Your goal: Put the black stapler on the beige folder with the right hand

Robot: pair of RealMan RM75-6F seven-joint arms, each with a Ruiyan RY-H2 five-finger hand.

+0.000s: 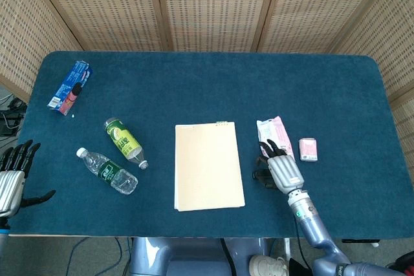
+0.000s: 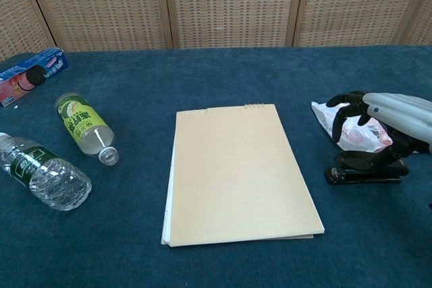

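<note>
One step in hand: reach-and-grasp. Right hand [image 2: 385,126] over stapler [image 2: 361,169], fingers still half open; firm grip or not, cannot tell. Stapler on table right of folder [image 2: 236,173]. Next: close, lift, carry left onto folder

The right hand [image 2: 395,116] hides the black stapler's [image 2: 358,173] top, so any grip is unclear.

This looks like a robot test room: a worktop [image 1: 207,82] covered in dark blue felt stands enclosed by folding woven-cane screens [image 1: 207,4]. Beyond the worktop's left edge, loose cables [image 1: 8,117] lie on the floor.
</note>
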